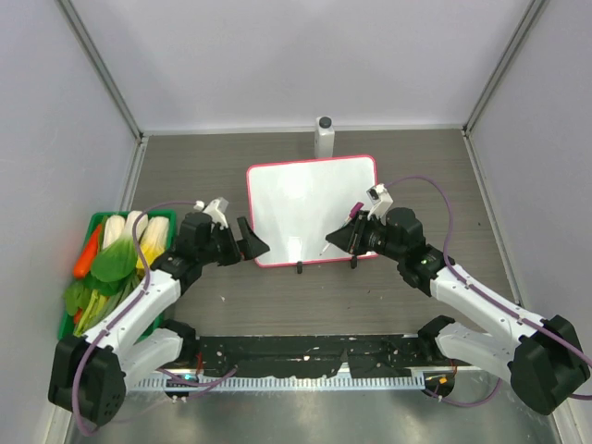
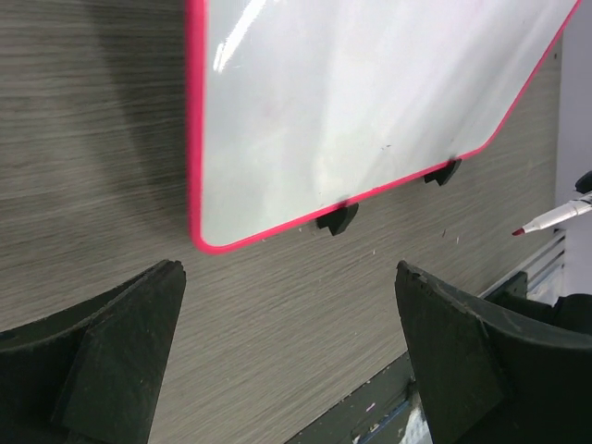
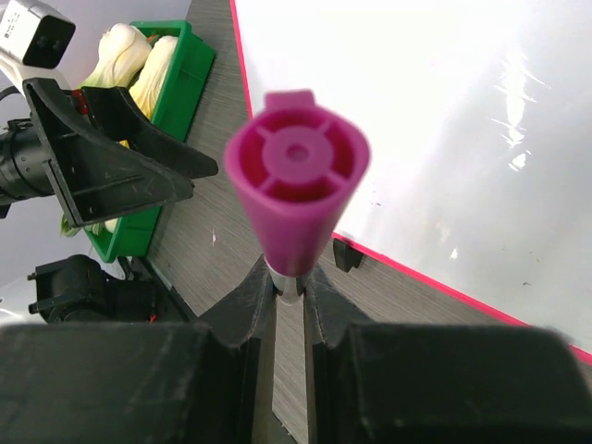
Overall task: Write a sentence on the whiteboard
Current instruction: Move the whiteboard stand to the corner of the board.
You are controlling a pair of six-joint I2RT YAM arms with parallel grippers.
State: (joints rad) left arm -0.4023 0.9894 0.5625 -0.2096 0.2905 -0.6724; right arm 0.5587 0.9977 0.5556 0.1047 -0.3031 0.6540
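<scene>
**A:** How far is the task getting, going by the board?

**B:** It is looking barely started. The whiteboard (image 1: 310,208) is lying flat around the middle of the table (image 1: 416,166), reaching toward the far edge, and its white face is showing no sentence in any view, only glare and a few faint specks.

**A:** And the arms?

**B:** The right gripper (image 1: 350,239) is pinching a marker (image 1: 335,244), with its fingers pressed tight around the barrel. From the top, the tip is pointing down at the near right part of the board. The left gripper (image 1: 239,242) is hanging with its jaws spread wide and holding nothing, just off the board's near left corner. So the pen is looking ready, but the whole sentence is probably waiting to be written.

**A:** What is getting in the way of a clear reading?

**B:** Mainly whether the tip is touching. The right wrist view is looking straight down the marker's magenta back end (image 3: 296,162), which is hiding its own point. The left wrist view is catching the red tip (image 2: 520,231) in the air beside the board's near edge. The top view is too small to settle it. The glare could also be washing out a thin stroke.

**A:** Anything cut off?

**B:** The wrist views are each cropping the board to one part. At the table's left edge, the green tray (image 1: 92,222) of vegetables is sitting partly behind the left arm.
</scene>
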